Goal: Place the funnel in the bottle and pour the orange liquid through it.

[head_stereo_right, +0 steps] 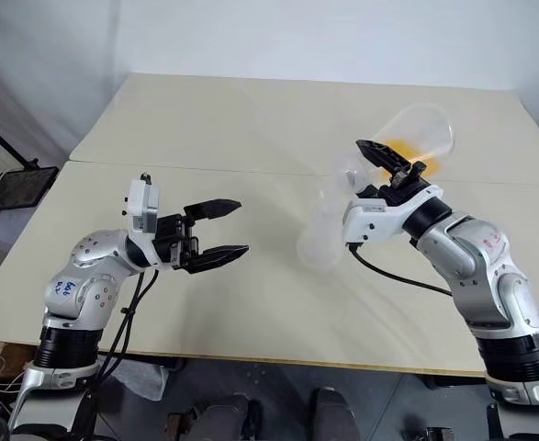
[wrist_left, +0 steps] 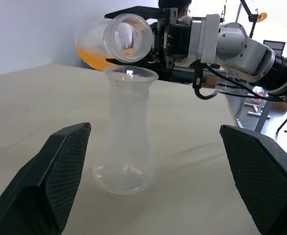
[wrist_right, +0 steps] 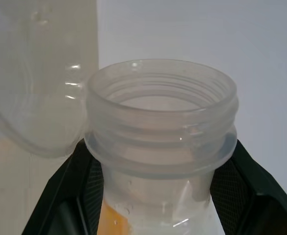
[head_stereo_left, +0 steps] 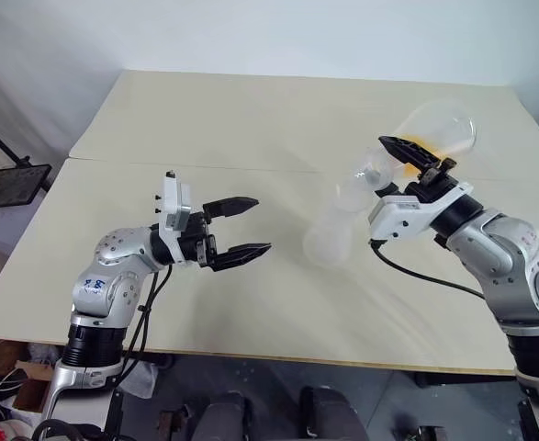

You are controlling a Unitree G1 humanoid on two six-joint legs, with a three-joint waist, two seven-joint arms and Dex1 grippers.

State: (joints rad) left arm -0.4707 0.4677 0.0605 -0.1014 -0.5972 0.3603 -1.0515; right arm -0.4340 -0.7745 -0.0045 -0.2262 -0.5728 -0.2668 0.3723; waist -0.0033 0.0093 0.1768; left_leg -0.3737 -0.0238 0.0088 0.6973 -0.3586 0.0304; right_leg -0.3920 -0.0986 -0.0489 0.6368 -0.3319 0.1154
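The right pincer (head_stereo_left: 414,158) pinches a tilted clear flask (head_stereo_left: 434,129) of orange liquid (wrist_left: 92,58) above the frosted conical bottle (wrist_left: 125,137); the left pincer (head_stereo_left: 247,227) is spread.

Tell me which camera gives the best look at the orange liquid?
The left wrist view: the orange liquid shows as a bright pool low in the tilted flask held by the right gripper. Both head views show an orange patch behind that gripper; the right wrist view shows just a sliver under the flask's neck.
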